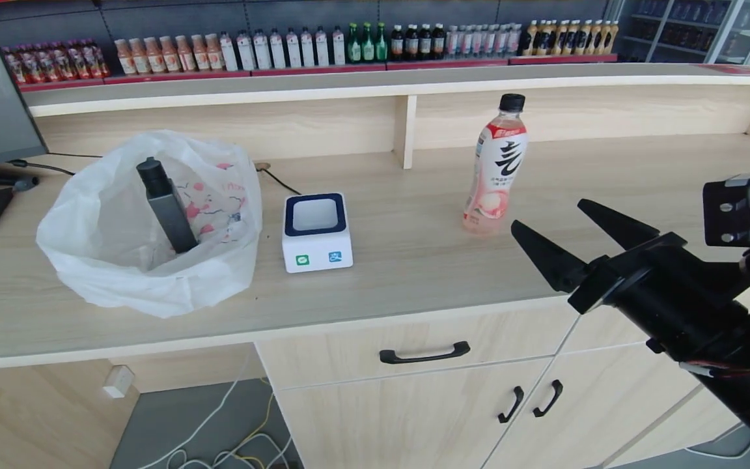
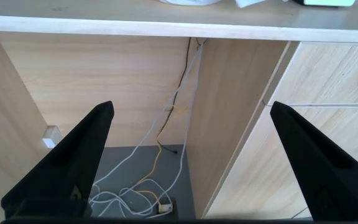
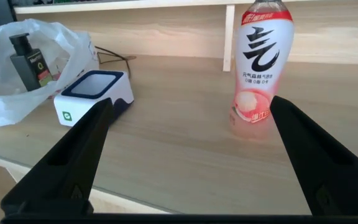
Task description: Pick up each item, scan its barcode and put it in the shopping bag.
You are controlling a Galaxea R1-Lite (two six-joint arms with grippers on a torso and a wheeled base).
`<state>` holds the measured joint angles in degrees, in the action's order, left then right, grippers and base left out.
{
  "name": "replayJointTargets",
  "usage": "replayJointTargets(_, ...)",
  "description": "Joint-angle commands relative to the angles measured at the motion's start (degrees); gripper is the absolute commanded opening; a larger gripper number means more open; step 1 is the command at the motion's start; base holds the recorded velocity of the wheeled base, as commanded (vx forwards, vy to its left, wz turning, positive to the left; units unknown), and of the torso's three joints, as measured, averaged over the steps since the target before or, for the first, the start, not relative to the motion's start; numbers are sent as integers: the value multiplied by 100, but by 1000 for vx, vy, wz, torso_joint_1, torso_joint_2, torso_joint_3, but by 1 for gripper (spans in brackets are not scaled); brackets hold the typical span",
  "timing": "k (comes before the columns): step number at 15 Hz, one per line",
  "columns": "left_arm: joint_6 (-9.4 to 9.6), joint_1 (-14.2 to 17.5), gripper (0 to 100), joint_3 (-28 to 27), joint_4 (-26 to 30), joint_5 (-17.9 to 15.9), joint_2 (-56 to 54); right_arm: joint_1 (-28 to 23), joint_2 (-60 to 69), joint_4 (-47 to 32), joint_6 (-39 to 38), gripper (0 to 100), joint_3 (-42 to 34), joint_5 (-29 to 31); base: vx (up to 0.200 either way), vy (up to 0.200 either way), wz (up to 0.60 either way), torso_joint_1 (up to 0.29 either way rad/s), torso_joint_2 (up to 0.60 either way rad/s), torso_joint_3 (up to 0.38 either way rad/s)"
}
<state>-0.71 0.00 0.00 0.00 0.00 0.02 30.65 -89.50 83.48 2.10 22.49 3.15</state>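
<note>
Bottle (image 1: 495, 169) of pink drink, black-capped, upright on the table (image 1: 414, 260), near the scanner (image 1: 316, 231) on its right-hand side and well apart from the shopping bag (image 1: 88, 247). I judge the task about half done. One item, a dark pump bottle (image 1: 166, 205), leans inside the open white bag at the left of the table, so I count it as bagged. The pink bottle is untouched: it has yet to be lifted, shown to the scanner and dropped into the bag. I see no other loose item on the table.

Right gripper (image 1: 547, 213): fingers spread wide and empty, held at the table's front edge just short of the pink bottle and aimed at it. Left gripper (image 2: 191, 106): fingers likewise spread and empty, hanging low in front of the open bay under the table, where loose cables (image 2: 148, 186) lie on the floor.

Markings, described and not transcribed:
- **Pink bottle:** a white wrap label carries one large black brush-stroke character with a red band above it and a pale peach picture below. The small lines of print under the character are too fine for me to make out.
- **Scanner:** two small square icons on its front face, one green and one blue, below a dark-framed window on top.
- **Bag:** scattered pink and red printing on its wall.
- **Pump bottle:** a small label with red and green patches, unreadable from here.
</note>
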Motion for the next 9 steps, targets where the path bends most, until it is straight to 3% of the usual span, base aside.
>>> replayJointTargets(1,0,0,100,0,0,0,-2,3,-67,1,1,100,27,-7,0,-200,0,2,2,2)
replayJointTargets(4,0,0,100,0,0,0,-2,3,-138,1,1,100,45,-7,0,-200,0,4,1,2)
replayJointTargets(9,53,0,100,0,0,0,-2,-59,-331,19,89,100,150,37,0,0,0,0,0,0)
